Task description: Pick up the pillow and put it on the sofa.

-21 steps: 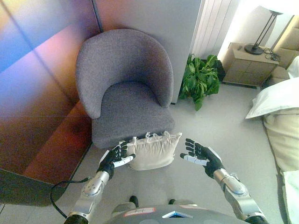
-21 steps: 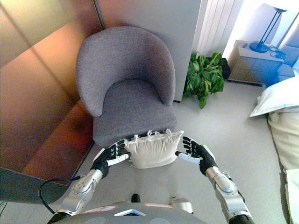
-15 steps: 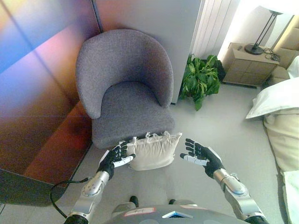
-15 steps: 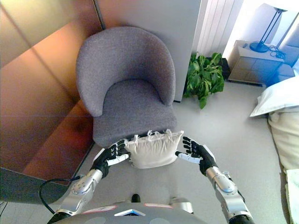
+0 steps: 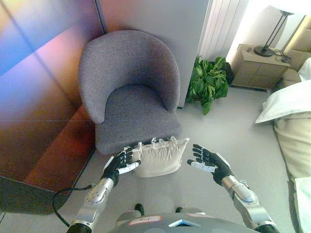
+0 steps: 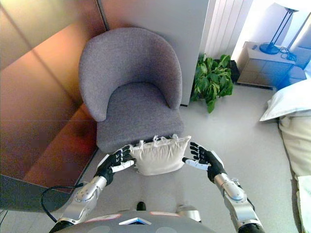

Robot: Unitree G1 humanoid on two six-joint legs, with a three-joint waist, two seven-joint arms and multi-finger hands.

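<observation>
A cream pillow (image 5: 160,156) with a fringed top edge stands on the floor, leaning against the front of a grey tub-shaped sofa chair (image 5: 130,90). My left hand (image 5: 119,163) is open, its fingers above the pillow's left side. My right hand (image 5: 210,160) is open, just right of the pillow's right side with a small gap in the left eye view; in the right eye view (image 6: 204,158) its fingertips reach the pillow's edge. The chair's seat (image 6: 138,114) holds nothing.
A green potted plant (image 5: 208,82) stands right of the chair. A wooden nightstand (image 5: 257,67) with a lamp is at the back right. A bed with white pillows (image 5: 291,116) fills the right edge. A brown wall panel (image 5: 43,97) runs along the left.
</observation>
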